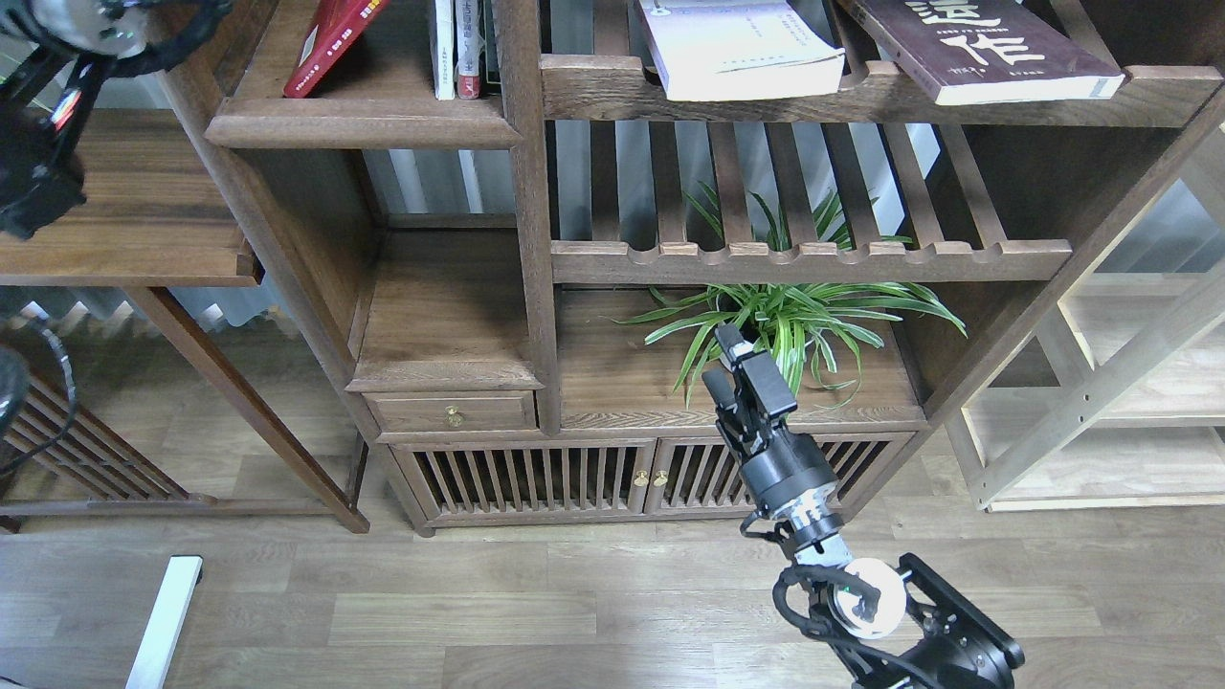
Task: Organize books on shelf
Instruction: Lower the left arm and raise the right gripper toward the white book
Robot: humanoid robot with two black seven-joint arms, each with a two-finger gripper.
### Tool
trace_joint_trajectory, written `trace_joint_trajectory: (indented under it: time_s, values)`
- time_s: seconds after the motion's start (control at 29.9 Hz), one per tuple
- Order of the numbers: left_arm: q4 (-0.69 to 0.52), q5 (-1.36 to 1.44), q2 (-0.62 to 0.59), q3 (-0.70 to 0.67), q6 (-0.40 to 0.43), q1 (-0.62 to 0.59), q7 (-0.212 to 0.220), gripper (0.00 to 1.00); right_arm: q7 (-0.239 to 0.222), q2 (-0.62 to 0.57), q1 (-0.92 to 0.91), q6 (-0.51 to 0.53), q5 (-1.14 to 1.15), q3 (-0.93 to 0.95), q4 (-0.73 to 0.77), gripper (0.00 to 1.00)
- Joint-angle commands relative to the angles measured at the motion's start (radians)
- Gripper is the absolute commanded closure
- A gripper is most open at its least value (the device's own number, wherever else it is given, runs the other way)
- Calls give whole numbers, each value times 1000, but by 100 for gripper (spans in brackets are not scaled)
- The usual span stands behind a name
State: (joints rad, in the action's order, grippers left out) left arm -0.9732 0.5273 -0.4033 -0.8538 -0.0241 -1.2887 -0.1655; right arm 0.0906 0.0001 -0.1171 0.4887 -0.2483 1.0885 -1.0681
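Even, soft daylight comes through the bookcase (536,239) slats; the picture is sharp, shadows faint, verticals bowing outward at the edges.

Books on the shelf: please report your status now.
Right hand empty, low before the spider plant. Left hand state unclear. Red book leaning on plank shelf; white book and maroon book on slatted rack.

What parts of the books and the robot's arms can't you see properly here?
Head view only:
- Red book: top cut off by the picture's upper edge.
- White book and maroon book: far ends cut off by the same edge.
- Left gripper: dark, at the left edge; fingers indistinguishable.
- Right gripper: whether its fingers are apart is unclear.
- Plant: pot hidden behind leaves and the slatted rack.
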Motion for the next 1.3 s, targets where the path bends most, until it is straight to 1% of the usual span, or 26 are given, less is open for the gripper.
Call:
trace_joint_trajectory:
  time_s: [0.0, 0.13, 0.23, 0.37, 0.4, 0.47, 0.53, 0.6, 0.7, 0.84, 0.9, 1.0, 1.1, 1.2, 1.27]
  values:
    - [-103, -41, -51, -1, 70, 63, -37, 1, -2, 0, -9, 0, 0, 43, -41, 2]
    - [-206, -41, -115, -7, 150, 143, -57, 1, -2, 0, -9, 0, 0, 74, -69, 2]
    - [-281, -43, -140, -45, 202, 209, -57, 1, -6, 0, -7, 0, 0, 77, -96, 2]
    - [-421, -46, -140, -184, 295, 360, -55, 1, -5, -9, 5, 0, 1, 79, -171, 2]
    - [-464, -50, -137, -218, 330, 414, -55, 1, -5, -17, 7, 0, 1, 80, -185, 2]
    - [-510, -69, -126, -261, 393, 488, -55, 1, -5, -34, 8, 0, 1, 82, -205, 2]
    - [-532, -107, -123, -278, 504, 557, -54, 1, -5, -41, 4, 0, 1, 88, -217, 3]
    - [-522, -167, -120, -278, 513, 609, -39, 1, -5, -41, -7, 0, 0, 93, -225, 5]
    - [-518, -240, -100, -268, 513, 684, -38, 1, -6, -42, -22, 0, 0, 91, -227, 12]
    - [-516, -283, -13, -267, 513, 790, -45, 1, -11, -41, -67, -10, 0, 88, -225, 12]
    - [-515, -283, 17, -267, 513, 812, -45, 1, -11, -41, -102, -63, 0, 88, -225, 12]
    - [-512, -282, 56, -248, 513, 845, -32, 1, -11, -45, -144, -163, -3, 88, -225, 12]
    - [-510, -274, 72, -214, 513, 848, -25, 1, -12, -51, -185, -260, -8, 91, -225, 12]
    - [-509, -274, 72, -194, 513, 850, -23, 1, -12, -51, -234, -308, -19, 91, -224, 12]
    - [-501, -274, 70, -183, 513, 852, -23, 1, -12, -51, -260, -318, -31, 93, -222, 12]
